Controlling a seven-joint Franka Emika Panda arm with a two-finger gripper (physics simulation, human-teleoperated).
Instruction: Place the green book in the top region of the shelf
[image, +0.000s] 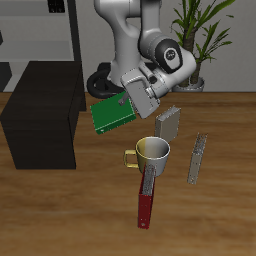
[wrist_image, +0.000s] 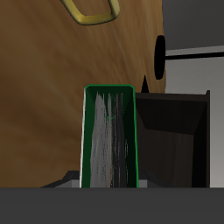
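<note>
The green book (image: 110, 115) with white page edges is held in the air, tilted, above the table beside the shelf (image: 42, 115). My gripper (image: 130, 98) is shut on the book's edge nearest the arm. In the wrist view the green book (wrist_image: 108, 140) stands edge-on with its grey-white pages facing the camera, and the shelf (wrist_image: 175, 131), a black box, lies just past it. A fingertip shows against the book's cover.
A grey and yellow mug (image: 150, 152) stands near the table's middle, its yellow handle (wrist_image: 94, 12) showing in the wrist view. A dark red book (image: 146, 200) lies toward the front edge. Two grey books (image: 168, 124) (image: 197, 158) stand by the mug, one beyond it and one to its right. A potted plant (image: 200, 40) stands at the back.
</note>
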